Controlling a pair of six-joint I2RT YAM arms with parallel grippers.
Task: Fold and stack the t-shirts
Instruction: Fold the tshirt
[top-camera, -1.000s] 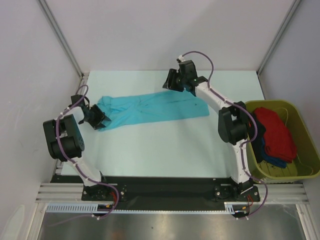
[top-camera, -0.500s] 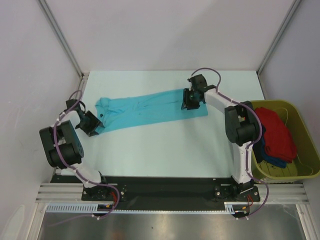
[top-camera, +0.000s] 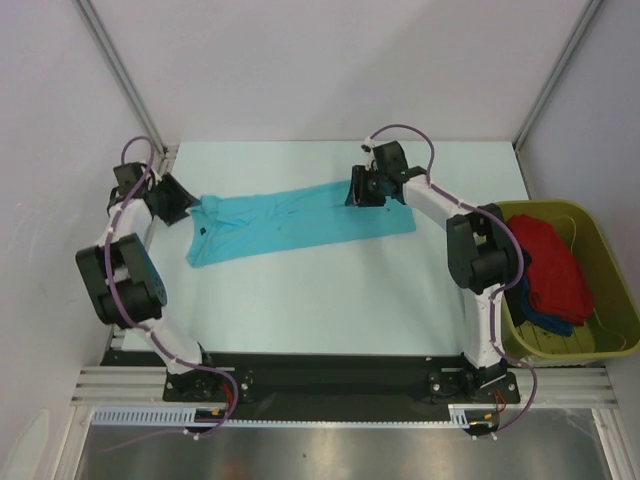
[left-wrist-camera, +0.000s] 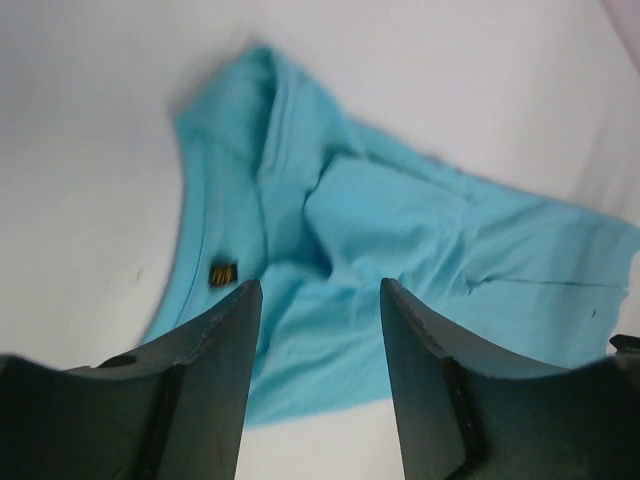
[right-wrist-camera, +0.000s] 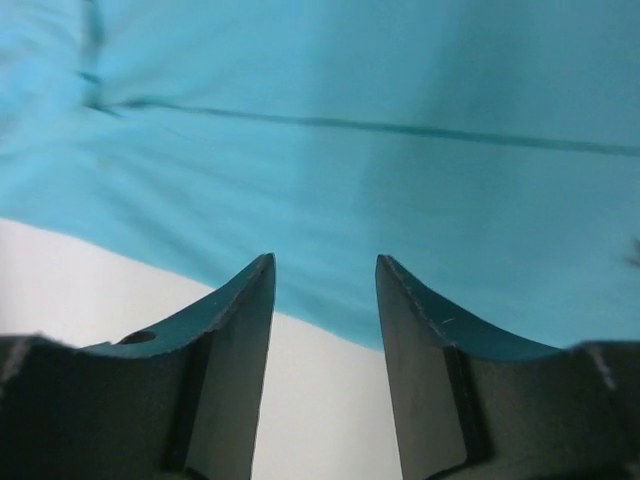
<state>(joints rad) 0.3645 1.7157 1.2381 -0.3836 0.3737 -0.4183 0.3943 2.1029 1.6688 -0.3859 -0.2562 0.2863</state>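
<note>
A turquoise t-shirt (top-camera: 300, 220) lies spread in a long strip across the table, its collar end to the left. The small dark label (left-wrist-camera: 222, 272) shows near the collar. My left gripper (top-camera: 180, 200) is at the shirt's far left corner, open, with only cloth and table seen between its fingers (left-wrist-camera: 215, 340). My right gripper (top-camera: 362, 188) hovers over the shirt's far edge towards the right, also open and empty (right-wrist-camera: 325, 265). The cloth edge (right-wrist-camera: 330, 320) runs just ahead of its fingertips. More t-shirts, red (top-camera: 550, 265) and dark blue (top-camera: 535, 318), lie in the tub.
An olive-green plastic tub (top-camera: 610, 260) stands at the table's right edge beside the right arm. White walls with metal posts close in the back and both sides. The pale table (top-camera: 320, 300) spreads in front of the shirt.
My left gripper has swung from the shirt's near left end up to its far left corner. The right gripper dropped lower over the shirt, shifting slightly right and towards the near side.
</note>
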